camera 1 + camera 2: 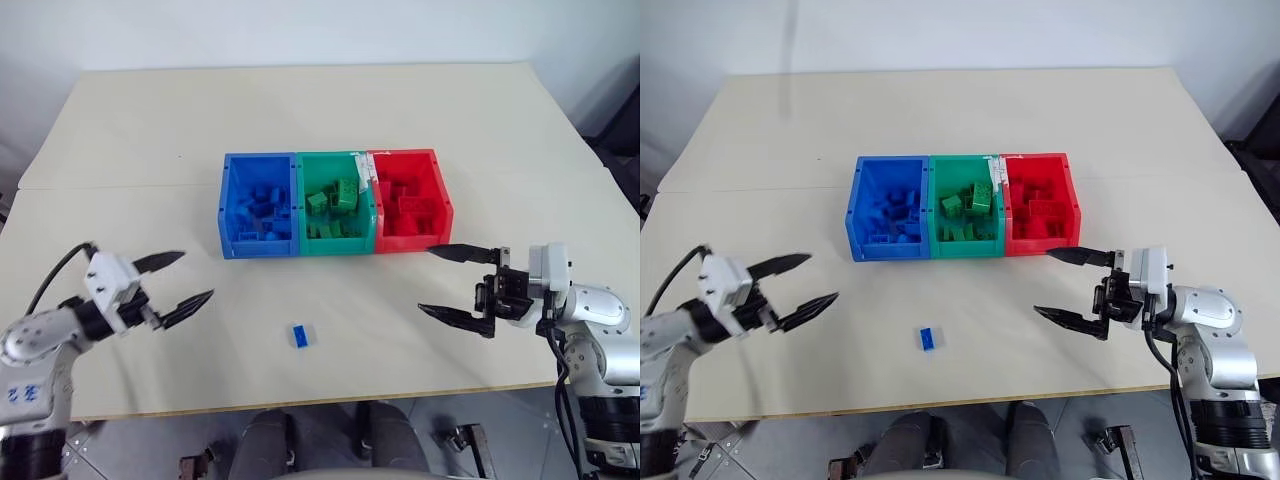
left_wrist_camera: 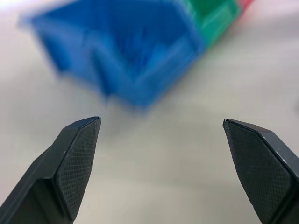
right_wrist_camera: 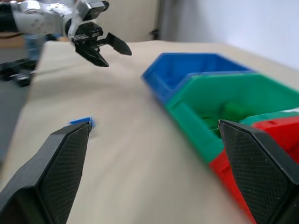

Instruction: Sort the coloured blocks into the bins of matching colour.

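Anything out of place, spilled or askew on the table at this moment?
One blue block lies loose on the table, in front of the blue bin rather than inside it. The three bins stand side by side, upright, and nothing else looks spilled or damaged.

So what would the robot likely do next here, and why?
Probably bring one open gripper down over the lone blue block lying on the table in front of the bins. Both the left gripper and the right gripper are open and hold nothing. This block is the one left outside, so it belongs in the blue bin.
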`<state>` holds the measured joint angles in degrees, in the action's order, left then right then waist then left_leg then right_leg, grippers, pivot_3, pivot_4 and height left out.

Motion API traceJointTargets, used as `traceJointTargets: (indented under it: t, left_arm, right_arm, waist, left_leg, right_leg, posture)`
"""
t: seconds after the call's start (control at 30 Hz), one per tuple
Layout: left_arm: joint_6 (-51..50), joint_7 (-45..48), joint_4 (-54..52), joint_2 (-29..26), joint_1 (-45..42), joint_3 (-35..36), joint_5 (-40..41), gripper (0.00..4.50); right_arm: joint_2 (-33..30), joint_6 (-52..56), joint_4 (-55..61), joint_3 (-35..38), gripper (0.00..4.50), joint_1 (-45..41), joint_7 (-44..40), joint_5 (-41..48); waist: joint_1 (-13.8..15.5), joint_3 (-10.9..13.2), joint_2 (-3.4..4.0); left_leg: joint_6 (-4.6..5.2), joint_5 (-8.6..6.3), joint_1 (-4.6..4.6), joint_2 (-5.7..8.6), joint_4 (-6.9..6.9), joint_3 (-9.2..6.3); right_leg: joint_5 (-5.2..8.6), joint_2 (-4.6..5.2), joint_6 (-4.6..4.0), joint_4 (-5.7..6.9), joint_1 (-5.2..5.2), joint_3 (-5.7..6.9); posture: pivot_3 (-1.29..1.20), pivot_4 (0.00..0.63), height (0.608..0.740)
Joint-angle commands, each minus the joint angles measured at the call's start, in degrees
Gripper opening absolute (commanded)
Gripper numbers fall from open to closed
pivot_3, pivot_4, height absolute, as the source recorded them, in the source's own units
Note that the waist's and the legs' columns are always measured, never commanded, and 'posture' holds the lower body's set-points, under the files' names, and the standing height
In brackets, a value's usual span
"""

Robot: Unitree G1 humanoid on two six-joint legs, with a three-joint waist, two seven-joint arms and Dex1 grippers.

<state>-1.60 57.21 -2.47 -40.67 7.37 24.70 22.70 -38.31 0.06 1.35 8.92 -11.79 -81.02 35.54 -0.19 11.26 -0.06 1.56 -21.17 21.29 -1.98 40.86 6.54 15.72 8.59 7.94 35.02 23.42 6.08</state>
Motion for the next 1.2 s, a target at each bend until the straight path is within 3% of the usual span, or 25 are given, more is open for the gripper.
traceJointTargets:
  t: [0.03, 0.23, 0.4, 0.53, 0.77, 1.07, 1.2]
  left_arm:
    - [2.6, 1.2, 2.4, -1.7, 3.5, 3.8, -0.3, 4.45]
    - [5.4, 5.1, 2.8, -3.1, 7.2, 5.8, 2.1, 4.45]
    - [1.1, 6.6, -6.8, -2.9, 7.2, -0.1, 4.2, 4.45]
    - [-5.6, 3.7, -17.0, -0.8, 1.3, -12.4, 3.7, 4.45]
    - [-8.0, 0.7, -15.8, 5.0, -8.9, -29.6, -4.4, 4.45]
    - [-8.6, 2.5, -9.4, 5.0, -14.5, -36.2, -8.5, 4.45]
    - [-9.1, 2.0, -9.1, 5.5, -14.7, -36.3, -8.7, 3.55]
  right_arm:
    - [-1.7, -0.8, -1.9, 0.5, 4.50, -0.7, -3.1, 0.0]
    - [-3.6, -3.9, -8.9, 1.5, 4.50, -1.8, -7.5, -1.6]
    - [-3.8, -4.7, -9.6, 1.0, 4.50, -1.9, -9.1, -1.7]
    - [-4.9, -3.4, -6.9, 1.5, 4.50, 0.7, -8.8, -1.0]
    - [-6.6, -1.7, -1.9, 4.0, 4.50, 6.2, -6.9, 0.5]
    - [-7.2, -1.6, 2.5, 5.4, 4.50, 13.0, -5.9, 0.5]
    - [-7.1, -1.4, 3.6, 5.6, 4.50, 14.0, -5.2, 0.6]
  waist:
    - [0.1, 0.0, 0.02]
    - [0.0, 0.0, 0.02]
    - [0.0, 0.0, 0.03]
    - [0.2, 0.0, 0.07]
    - [0.1, 0.0, 0.12]
    - [0.1, 0.0, 0.12]
    - [0.2, 0.0, 0.12]
  left_leg:
    - [0.00, 0.00, 0.00, 0.01, -0.02, 0.00]
    - [-0.02, -0.11, 0.00, -0.03, -0.02, 0.06]
    - [-0.07, -0.14, -0.01, -0.09, -0.03, 0.09]
    - [-0.07, -0.14, 0.00, -0.06, -0.05, 0.11]
    - [-0.05, -0.13, -0.02, 0.17, -0.07, 0.22]
    - [-0.04, -0.12, -0.04, 0.14, 0.03, 0.24]
    - [-0.03, -0.12, -0.07, -0.01, 0.03, 0.21]
  right_leg:
    - [0.01, 0.01, -0.01, -0.01, 0.02, 0.00]
    - [0.03, 0.06, -0.06, -0.08, 0.09, 0.00]
    - [0.04, 0.07, -0.09, -0.05, 0.12, -0.01]
    - [0.03, 0.06, -0.09, 0.02, 0.10, -0.02]
    - [0.02, -0.06, -0.08, 0.04, 0.08, -0.02]
    - [0.02, -0.07, -0.08, -0.05, 0.07, -0.05]
    - [0.02, 0.00, -0.08, -0.05, 0.06, -0.08]
  posture:
    - [0.00, 0.150, 0.740]
    - [0.00, 0.150, 0.740]
    - [0.00, 0.150, 0.740]
    - [0.00, 0.150, 0.740]
    - [0.00, 0.150, 0.740]
    - [0.00, 0.150, 0.740]
    - [0.00, 0.150, 0.740]
